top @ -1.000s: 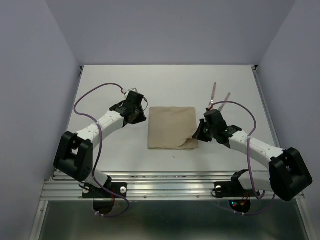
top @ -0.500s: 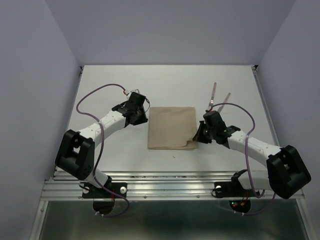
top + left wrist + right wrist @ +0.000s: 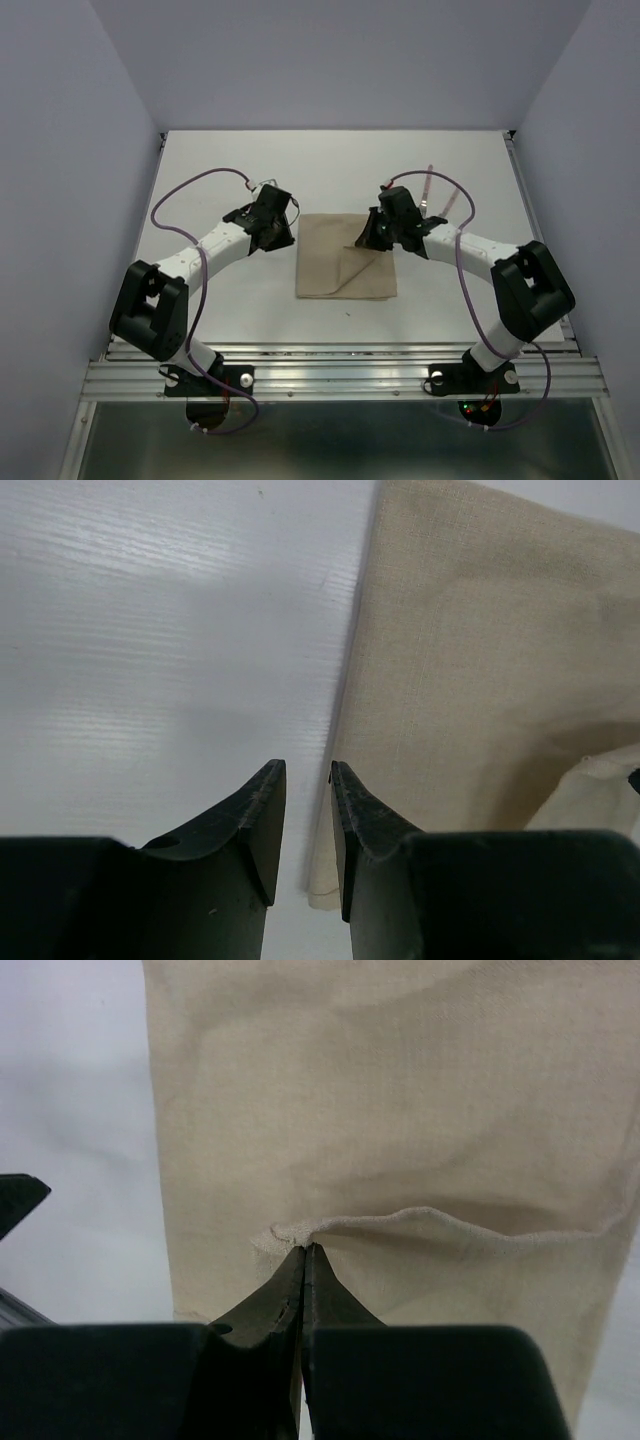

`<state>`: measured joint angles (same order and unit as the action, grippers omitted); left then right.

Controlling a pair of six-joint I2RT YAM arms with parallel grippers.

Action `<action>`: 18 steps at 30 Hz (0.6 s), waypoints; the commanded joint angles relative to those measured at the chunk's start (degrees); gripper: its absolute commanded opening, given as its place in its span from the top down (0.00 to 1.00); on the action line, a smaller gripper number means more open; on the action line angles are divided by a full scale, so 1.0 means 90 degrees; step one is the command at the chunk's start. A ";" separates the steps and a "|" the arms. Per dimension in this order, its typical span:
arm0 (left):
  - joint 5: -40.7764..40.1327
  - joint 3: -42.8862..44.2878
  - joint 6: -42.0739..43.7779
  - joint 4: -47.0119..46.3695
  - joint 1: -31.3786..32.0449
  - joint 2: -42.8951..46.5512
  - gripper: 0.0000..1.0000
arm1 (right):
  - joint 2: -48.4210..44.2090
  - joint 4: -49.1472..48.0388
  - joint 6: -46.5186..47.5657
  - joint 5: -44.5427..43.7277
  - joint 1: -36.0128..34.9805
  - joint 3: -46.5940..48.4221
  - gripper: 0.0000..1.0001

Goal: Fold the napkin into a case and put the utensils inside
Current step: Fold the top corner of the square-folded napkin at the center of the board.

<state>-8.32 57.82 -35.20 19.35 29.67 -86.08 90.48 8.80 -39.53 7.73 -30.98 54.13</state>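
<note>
Top external: white table (image 3: 230,160), lavender walls (image 3: 330,60); right gripper (image 3: 304,1250) pinches napkin (image 3: 335,268), left gripper (image 3: 305,768) narrowly parted.

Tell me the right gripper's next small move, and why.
Probably carry the pinched corner of the napkin farther across toward the left gripper, then lower it. The right gripper is shut on that raised corner, the fold is only partway over, and the left gripper stands open at the cloth's left edge, holding nothing.

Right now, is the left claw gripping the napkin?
No: the left wrist view shows the left claw open, nothing between its fingertips, over bare table beside the edge of the napkin.
</note>
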 commanded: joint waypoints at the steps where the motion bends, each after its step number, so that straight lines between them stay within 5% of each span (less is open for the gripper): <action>1: -0.0238 -0.0057 -0.0083 0.0115 0.0043 0.0463 0.64 | 0.0483 -0.0567 0.0125 0.0128 -0.0112 0.0848 0.99; 18: -0.0306 -0.0263 -0.0229 0.0271 0.0043 0.0746 0.64 | 0.2124 -0.1153 -0.0002 0.0421 -0.0288 0.2140 0.99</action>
<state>-9.58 55.99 -36.88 20.99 29.67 -81.84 108.47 2.24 -39.42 10.61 -32.73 69.93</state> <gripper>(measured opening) 0.361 0.016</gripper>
